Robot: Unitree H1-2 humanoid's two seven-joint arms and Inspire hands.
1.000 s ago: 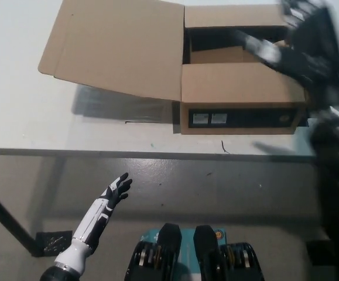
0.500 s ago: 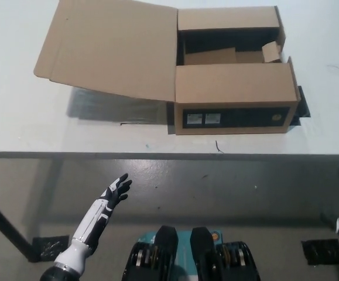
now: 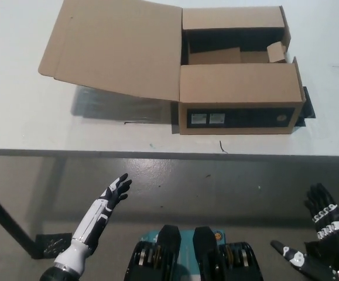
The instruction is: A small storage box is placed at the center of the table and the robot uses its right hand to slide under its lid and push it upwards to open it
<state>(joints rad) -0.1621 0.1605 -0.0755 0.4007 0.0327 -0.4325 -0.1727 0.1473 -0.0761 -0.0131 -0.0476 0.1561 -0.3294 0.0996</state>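
A brown cardboard storage box (image 3: 239, 99) sits on the white table (image 3: 52, 126), slightly right of centre. Its big lid (image 3: 119, 47) is swung open to the left and lies raised off the tabletop. The box's inside is dark, with a small cardboard flap (image 3: 276, 51) sticking up at the right. My black right hand (image 3: 324, 234) is low at the bottom right, below the table edge, fingers spread, holding nothing. My white left hand (image 3: 115, 192) rests open at the lower left, in front of the table.
The table's front edge (image 3: 157, 153) runs across the middle of the view, with grey floor below it. A dark table leg (image 3: 5, 222) slants down at the far left. A short black mark (image 3: 222, 146) lies near the edge in front of the box.
My right arm has left the box at the upper right and dropped to the bottom right, below the table edge. The lid stays open. The view shifted a little.
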